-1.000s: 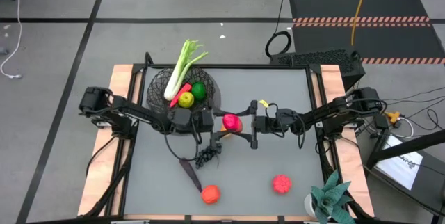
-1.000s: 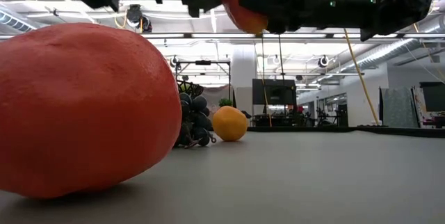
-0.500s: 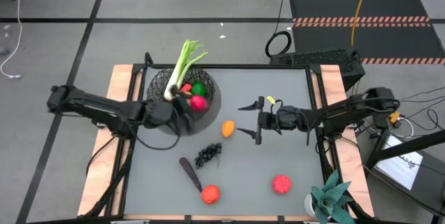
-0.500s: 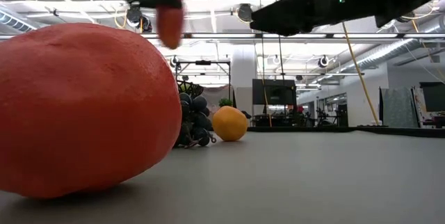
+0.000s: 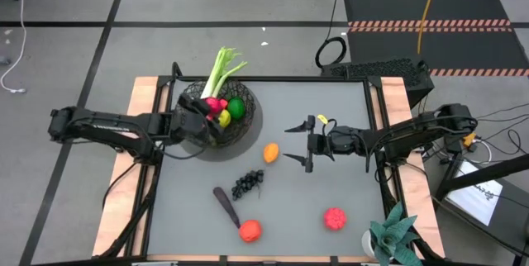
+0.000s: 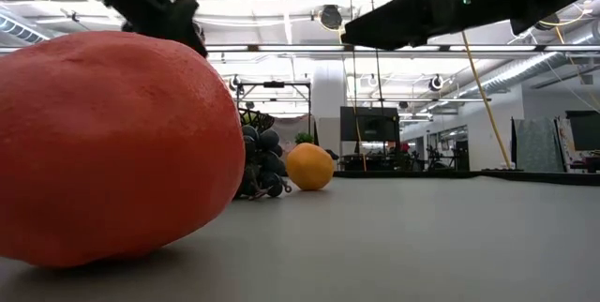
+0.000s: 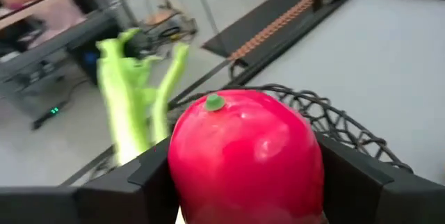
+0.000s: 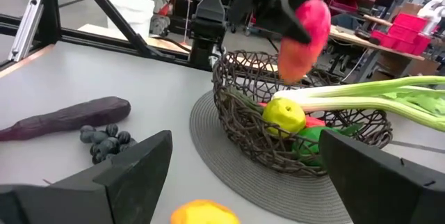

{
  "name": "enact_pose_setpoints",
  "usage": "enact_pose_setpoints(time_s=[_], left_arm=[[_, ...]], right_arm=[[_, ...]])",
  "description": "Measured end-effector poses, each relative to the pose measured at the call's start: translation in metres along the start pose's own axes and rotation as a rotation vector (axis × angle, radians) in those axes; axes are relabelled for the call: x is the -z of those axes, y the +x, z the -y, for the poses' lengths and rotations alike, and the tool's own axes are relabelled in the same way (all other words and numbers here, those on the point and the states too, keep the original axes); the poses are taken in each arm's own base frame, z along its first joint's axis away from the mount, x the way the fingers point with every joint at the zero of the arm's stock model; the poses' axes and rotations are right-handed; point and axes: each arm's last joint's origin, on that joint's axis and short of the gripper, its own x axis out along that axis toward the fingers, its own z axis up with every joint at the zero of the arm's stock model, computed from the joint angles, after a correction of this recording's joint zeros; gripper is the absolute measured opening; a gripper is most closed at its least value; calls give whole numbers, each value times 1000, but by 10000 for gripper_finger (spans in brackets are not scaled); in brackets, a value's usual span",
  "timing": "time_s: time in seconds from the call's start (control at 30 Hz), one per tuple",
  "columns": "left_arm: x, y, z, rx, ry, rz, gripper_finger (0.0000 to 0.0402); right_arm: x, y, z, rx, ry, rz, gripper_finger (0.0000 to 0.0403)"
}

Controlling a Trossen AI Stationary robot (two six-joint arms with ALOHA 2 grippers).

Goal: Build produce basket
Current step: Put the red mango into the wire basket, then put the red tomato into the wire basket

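Left pincer (image 5: 208,109), clamped on mango (image 7: 247,156), hung over basket (image 5: 248,121): should lower before releasing. Right pincer (image 5: 307,144): wide, empty, above worktop (image 5: 347,183).

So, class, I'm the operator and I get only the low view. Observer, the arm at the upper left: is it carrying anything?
Observer: Yes. The left arm's fingers are shut on a pink-red fruit, held over the basket.
Operator: What lies in that basket?
Observer: A leek, a yellow-green apple and a lime; the leek's leaves stick out past the rim.
Operator: And the other arm?
Observer: The right arm's fingers stand open and empty above the table, a little apart from the orange.
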Motion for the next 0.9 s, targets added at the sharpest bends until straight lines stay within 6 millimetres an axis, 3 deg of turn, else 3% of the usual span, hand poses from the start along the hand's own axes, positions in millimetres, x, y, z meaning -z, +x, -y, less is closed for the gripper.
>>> enact_pose_setpoints(time_s=[0.1, 0.27, 0.47, 0.67, 0.9], left_arm=[[12, 10, 3, 84, 30, 26, 279], [14, 15, 6, 211, -12, 86, 306], [22, 17, 6, 218, 29, 58, 309], [19, 16, 7, 224, 4, 87, 309], [14, 5, 7, 258, -9, 125, 310]], right_arm=[[0, 0, 0, -1, -1, -3, 359], [0, 0, 0, 0, -3, -1, 359], [-2, 0, 0, 5, -14, 24, 359], [-3, 0, 0, 6, 17, 32, 359], [-1, 0, 0, 1, 149, 5, 359]])
